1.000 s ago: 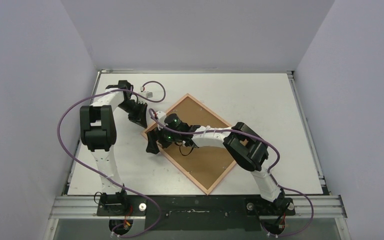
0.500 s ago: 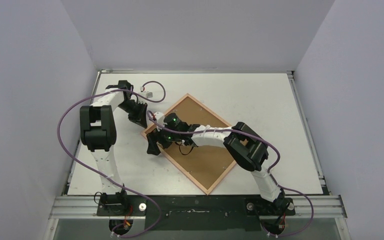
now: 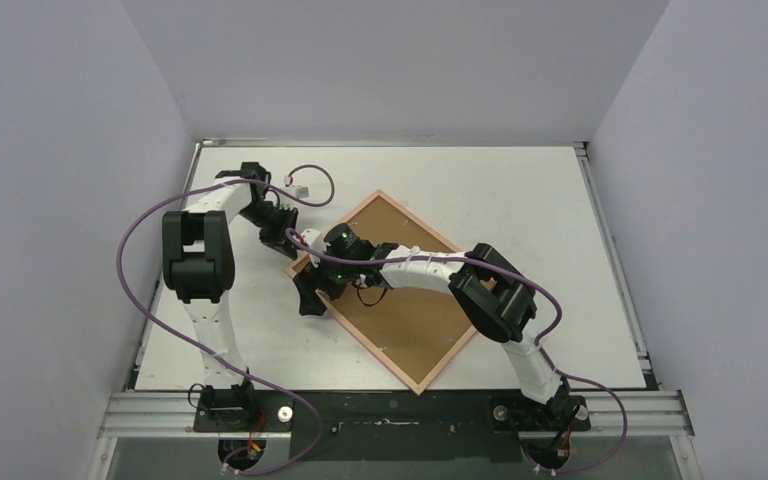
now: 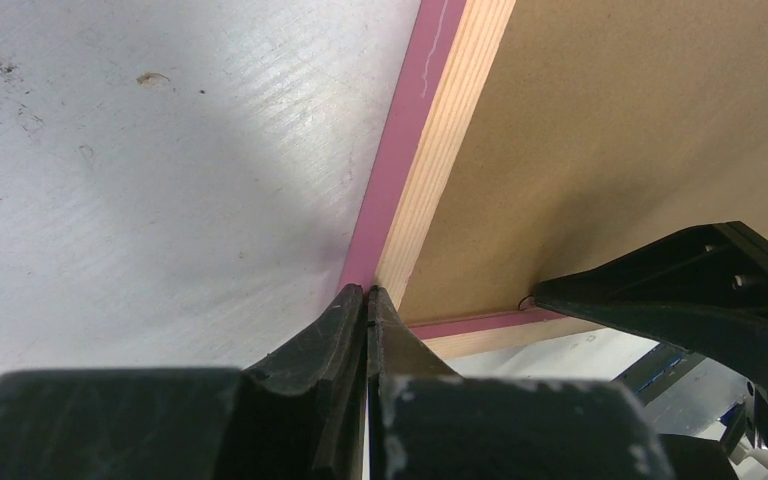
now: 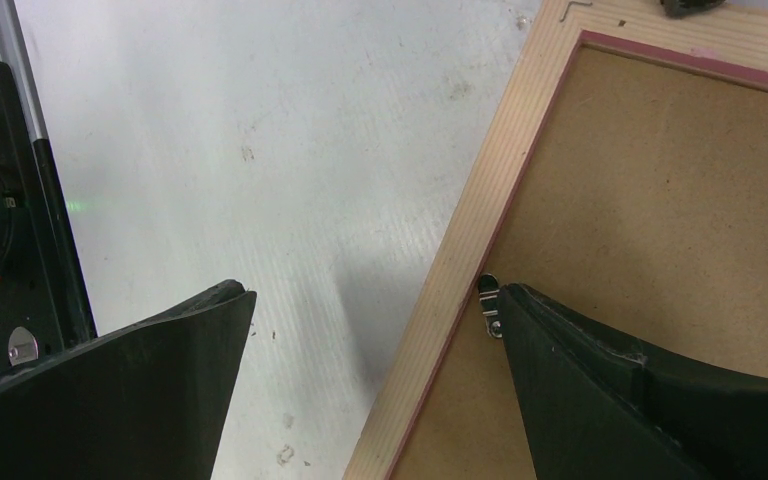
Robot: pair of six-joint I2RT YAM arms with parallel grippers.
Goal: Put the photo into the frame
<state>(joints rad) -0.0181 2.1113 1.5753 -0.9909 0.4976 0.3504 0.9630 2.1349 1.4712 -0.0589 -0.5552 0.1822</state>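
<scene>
Since the earlier top view, the right arm's wrist has swung slightly, while the thin pink rectangular picture frame lies back-up and skewed on the white table, holding the brown backing board; the left gripper sits at the frame's left corner and the right gripper is just beside it along the same edge. From the left wrist, the left gripper's fingers are pressed together, tips touching the frame's rim near that corner. From the right wrist, the right gripper's fingers stand wide apart astride the frame's edge, one over the table, the other over the backing board beside a small metal clip.
</scene>
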